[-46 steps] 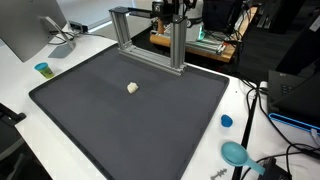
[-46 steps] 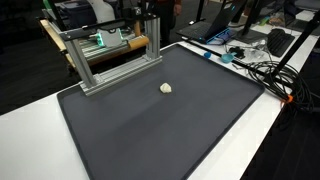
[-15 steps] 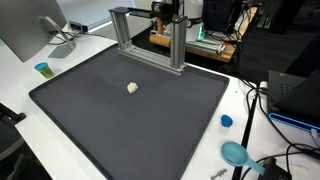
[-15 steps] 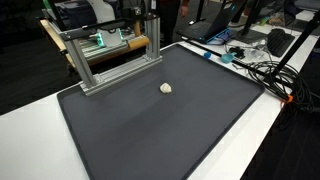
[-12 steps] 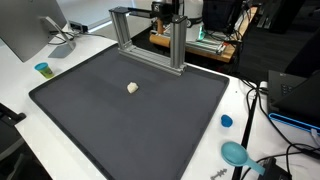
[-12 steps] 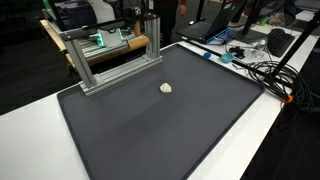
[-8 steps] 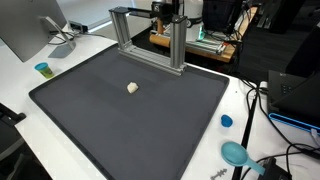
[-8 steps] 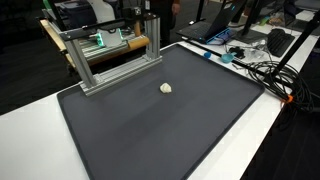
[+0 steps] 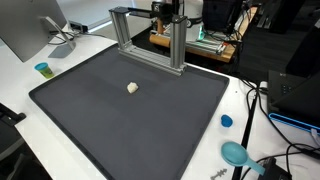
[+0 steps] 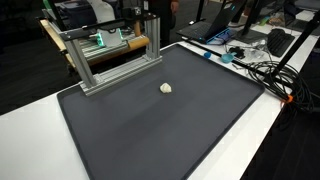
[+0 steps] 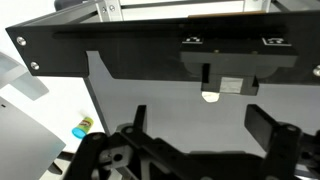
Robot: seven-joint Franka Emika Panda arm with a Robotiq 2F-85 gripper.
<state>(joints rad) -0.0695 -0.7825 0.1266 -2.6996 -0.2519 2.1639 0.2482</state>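
Note:
A small off-white lump (image 9: 132, 87) lies on the dark mat (image 9: 120, 130); it also shows in the other exterior view (image 10: 166, 87) and in the wrist view (image 11: 210, 96). An aluminium frame (image 9: 178, 45) stands along the mat's far edge. My gripper (image 9: 166, 10) hangs high behind that frame, far from the lump. In the wrist view its two fingers (image 11: 200, 130) are spread wide with nothing between them, and a dark bar (image 11: 150, 55) crosses the view in front of the lump.
A monitor (image 9: 25, 30) and a small yellow-green tub (image 9: 42, 69) stand beside one edge of the mat. A blue cap (image 9: 226, 121), a teal round object (image 9: 235, 153) and cables (image 10: 255, 65) lie on the white table on the opposite side. Equipment crowds the area behind the frame.

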